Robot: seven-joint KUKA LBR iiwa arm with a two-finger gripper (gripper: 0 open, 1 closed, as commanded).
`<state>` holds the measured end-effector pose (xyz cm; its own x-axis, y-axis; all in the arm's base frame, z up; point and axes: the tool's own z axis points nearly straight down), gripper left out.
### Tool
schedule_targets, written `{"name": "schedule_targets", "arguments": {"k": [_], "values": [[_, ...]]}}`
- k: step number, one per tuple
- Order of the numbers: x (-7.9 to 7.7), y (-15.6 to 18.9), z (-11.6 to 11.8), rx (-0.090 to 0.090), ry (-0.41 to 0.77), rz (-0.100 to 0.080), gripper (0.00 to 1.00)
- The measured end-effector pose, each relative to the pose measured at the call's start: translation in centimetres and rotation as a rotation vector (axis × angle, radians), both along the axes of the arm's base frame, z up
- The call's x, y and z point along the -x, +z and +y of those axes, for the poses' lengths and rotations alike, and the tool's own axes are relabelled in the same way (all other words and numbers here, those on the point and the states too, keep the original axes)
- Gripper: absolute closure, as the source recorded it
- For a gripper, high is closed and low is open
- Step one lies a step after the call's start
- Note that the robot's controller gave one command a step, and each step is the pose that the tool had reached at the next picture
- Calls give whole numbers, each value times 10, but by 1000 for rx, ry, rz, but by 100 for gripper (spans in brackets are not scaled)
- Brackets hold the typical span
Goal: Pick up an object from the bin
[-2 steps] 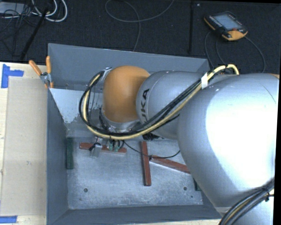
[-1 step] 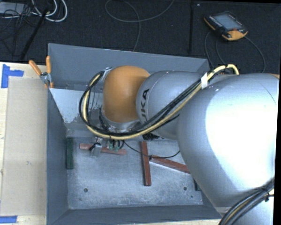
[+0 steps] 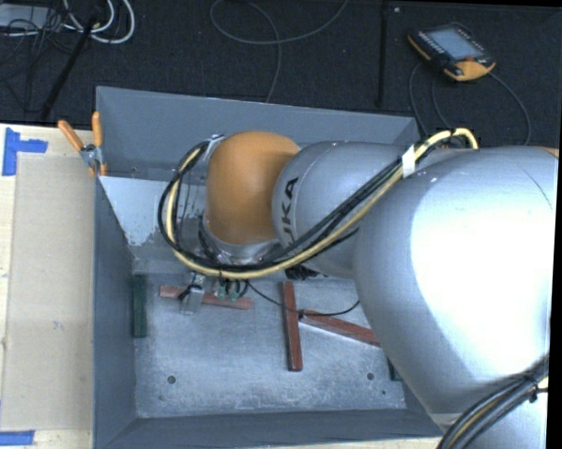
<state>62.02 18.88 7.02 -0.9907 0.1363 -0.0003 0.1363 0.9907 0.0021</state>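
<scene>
My gripper [image 3: 200, 290] pokes out under the arm's orange wrist cover, low over the bin floor near the back left. Directly beneath it lies a short reddish-brown flat stick [image 3: 228, 302], running left to right; whether the gripper touches it I cannot tell. To the left, a dark green bar [image 3: 140, 305] lies lengthwise along the bin's left wall. A longer brown stick [image 3: 292, 328] lies to the right of the gripper, pointing toward the front.
Another brown strip with a pale edge [image 3: 343, 328] starts beside the long stick, on its right, and disappears under the arm. The arm's big silver body covers the bin's right side. The bin's sloped walls rise close behind the gripper.
</scene>
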Motion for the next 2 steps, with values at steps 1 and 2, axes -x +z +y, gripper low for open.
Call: {"name": "schedule_targets", "arguments": {"k": [1, 2], "values": [[0, 0, 0, 0, 0, 0, 100], [16, 141, 11, 1, -14, -1, 100]]}}
